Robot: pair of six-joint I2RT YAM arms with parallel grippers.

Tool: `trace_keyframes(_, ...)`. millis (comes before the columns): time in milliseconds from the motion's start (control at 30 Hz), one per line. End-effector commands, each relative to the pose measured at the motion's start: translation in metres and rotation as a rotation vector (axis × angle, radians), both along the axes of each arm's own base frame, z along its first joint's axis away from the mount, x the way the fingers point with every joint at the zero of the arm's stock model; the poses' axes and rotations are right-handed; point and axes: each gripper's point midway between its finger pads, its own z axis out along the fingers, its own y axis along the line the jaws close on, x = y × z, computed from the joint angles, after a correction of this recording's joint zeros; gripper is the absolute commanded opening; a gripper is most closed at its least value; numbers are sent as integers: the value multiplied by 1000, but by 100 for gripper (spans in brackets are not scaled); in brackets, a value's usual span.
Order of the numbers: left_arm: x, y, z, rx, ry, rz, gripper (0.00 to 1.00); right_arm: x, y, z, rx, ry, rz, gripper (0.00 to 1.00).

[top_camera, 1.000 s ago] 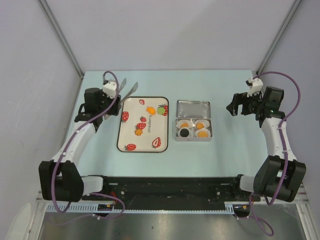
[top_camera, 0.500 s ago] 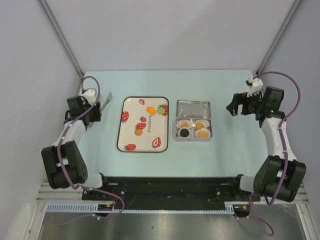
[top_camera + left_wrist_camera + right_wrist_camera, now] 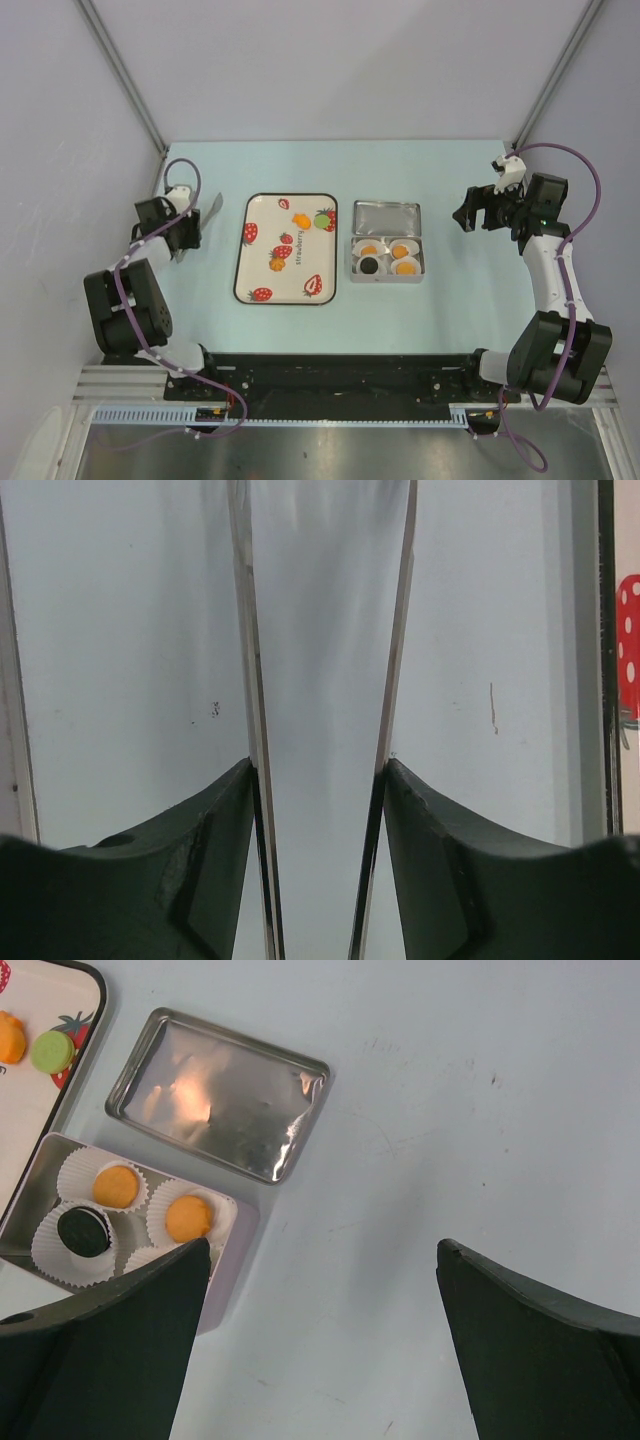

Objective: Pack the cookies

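Already all four cookies (image 3: 401, 250) sit in the tin (image 3: 389, 280), each in its own white paper cup (image 3: 45, 1252): three orange, and the black cookie (image 3: 369, 265) in the near-left cup. The tin lies well to the left of the right gripper (image 3: 322, 1250), apart from it, with the lid (image 3: 386, 218) just beyond the tin, upside down on the table (image 3: 450, 300). That gripper's jaws are spread wide with nothing between them. It hangs above bare table, fingers turned toward the tin.

The left gripper (image 3: 320, 770) is clamped on a pair of metal tongs (image 3: 243, 630). Their two blades run out ahead between its fingers and stand apart. To its right lies the tray (image 3: 290, 285), near the tong tips, and the tin is past the tray. On the tray's far end an orange disc (image 3: 298, 217) and a green disc (image 3: 322, 220) lie side by side.
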Motion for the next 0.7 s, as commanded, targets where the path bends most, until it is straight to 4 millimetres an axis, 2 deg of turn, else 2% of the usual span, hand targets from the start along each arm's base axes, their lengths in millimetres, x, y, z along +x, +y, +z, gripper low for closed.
trace_keyframes(0,9,10,-4,27,-14,-16,57,1,0,5,-2,-24,12,100)
trace_keyframes(300,2,11,-36,15,114,-30,58,1,0,4,-2,-21,11,100)
trace_keyframes(533,-2,10,-45,14,148,-45,61,1,0,3,-3,-18,12,100)
trace_keyframes(667,-4,9,-47,9,152,-51,68,0,0,5,-4,-23,14,100)
